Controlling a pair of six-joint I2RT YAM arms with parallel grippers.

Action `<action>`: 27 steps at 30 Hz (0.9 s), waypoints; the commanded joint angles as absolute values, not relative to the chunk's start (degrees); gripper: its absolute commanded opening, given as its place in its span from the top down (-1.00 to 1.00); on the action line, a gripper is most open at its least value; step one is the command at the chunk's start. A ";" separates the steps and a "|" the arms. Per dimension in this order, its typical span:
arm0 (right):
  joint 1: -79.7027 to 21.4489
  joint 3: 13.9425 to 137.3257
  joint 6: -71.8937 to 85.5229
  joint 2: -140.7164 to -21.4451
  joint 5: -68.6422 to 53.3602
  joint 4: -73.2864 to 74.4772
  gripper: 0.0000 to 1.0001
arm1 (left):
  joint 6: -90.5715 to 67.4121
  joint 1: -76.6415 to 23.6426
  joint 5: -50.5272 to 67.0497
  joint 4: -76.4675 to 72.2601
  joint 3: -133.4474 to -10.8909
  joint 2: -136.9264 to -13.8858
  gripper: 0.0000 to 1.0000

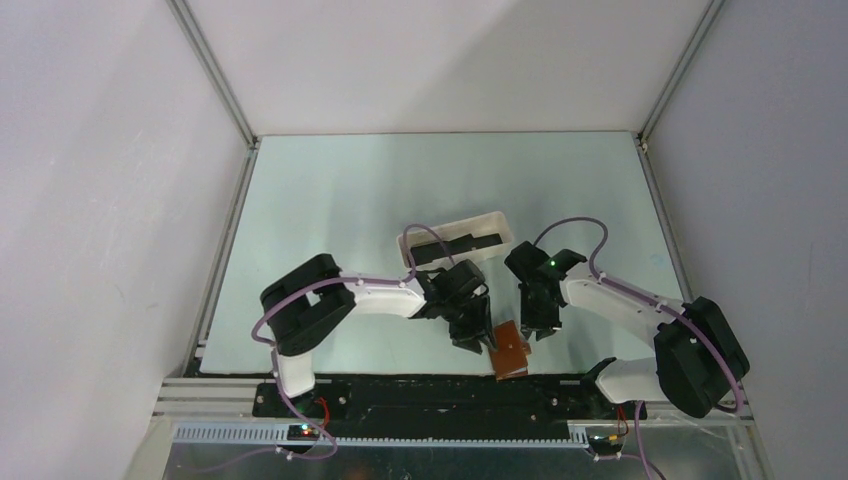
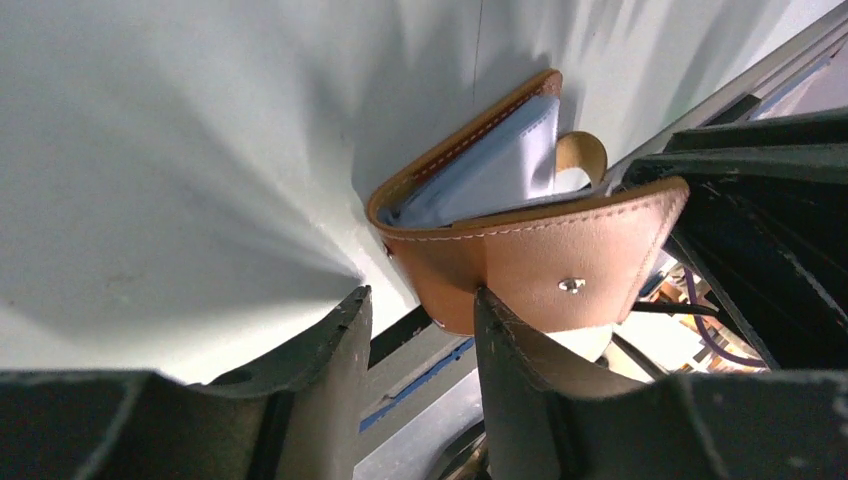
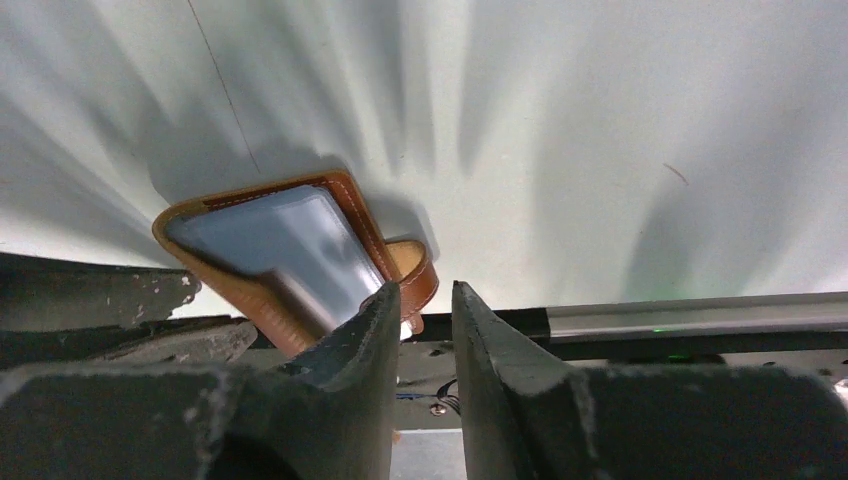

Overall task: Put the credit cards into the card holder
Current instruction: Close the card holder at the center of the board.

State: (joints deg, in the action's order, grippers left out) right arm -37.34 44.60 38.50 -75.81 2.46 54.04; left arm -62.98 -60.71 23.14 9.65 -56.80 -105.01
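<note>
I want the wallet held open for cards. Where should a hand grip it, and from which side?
Card holder: likely pinch its studded flap over the raised edge, from above; it curls away from the pocket half, leaving a finger gap.

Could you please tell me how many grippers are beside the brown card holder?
2. The left gripper is just left of the card holder, the right gripper just right of it, by the table's near edge. Neither is hidden.
</note>
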 commanded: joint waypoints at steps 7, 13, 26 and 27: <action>-35.86 46.76 37.29 -75.84 4.89 56.27 0.51 | -64.11 -61.17 23.16 10.08 -62.61 -110.76 0.12; -35.28 46.71 35.25 -76.11 0.74 54.42 0.33 | -63.68 -61.17 22.98 10.31 -61.37 -110.17 0.01; -21.38 44.14 31.73 -73.07 -10.35 51.35 0.27 | -64.51 -60.93 19.77 10.36 -53.72 -103.00 -0.12; -21.37 43.95 31.69 -73.45 -10.83 51.25 0.27 | -64.56 -60.88 19.60 10.35 -53.54 -102.76 -0.13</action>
